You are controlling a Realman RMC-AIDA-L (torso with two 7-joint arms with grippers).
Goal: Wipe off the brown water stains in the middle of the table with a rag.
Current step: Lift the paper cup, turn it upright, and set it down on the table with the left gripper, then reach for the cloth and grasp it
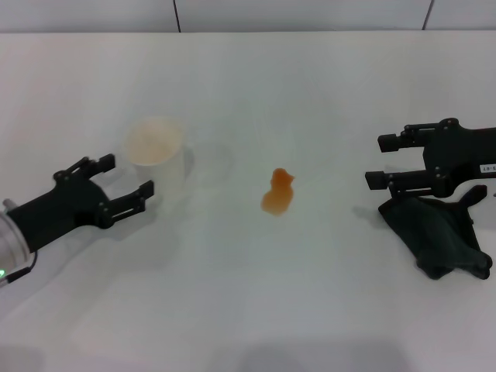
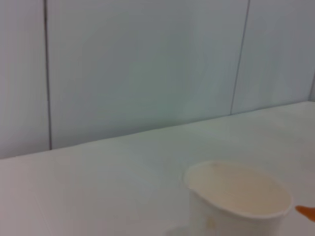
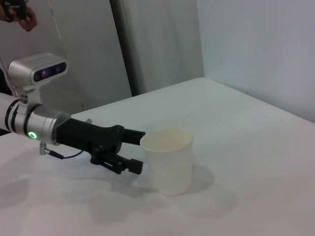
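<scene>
The brown water stain (image 1: 277, 192) is a small orange-brown blotch in the middle of the white table (image 1: 248, 318). A sliver of it shows in the left wrist view (image 2: 307, 212). The black rag (image 1: 435, 232) lies crumpled on the table at the right. My right gripper (image 1: 377, 161) is open and empty, just above the rag's far edge, with its fingers pointing toward the stain. My left gripper (image 1: 128, 175) is open and empty at the left, its fingers beside a white paper cup (image 1: 155, 155). It also shows in the right wrist view (image 3: 135, 150).
The white paper cup stands upright left of the stain, and shows in the left wrist view (image 2: 238, 199) and the right wrist view (image 3: 170, 157). A grey panelled wall (image 2: 147, 64) runs behind the table's far edge.
</scene>
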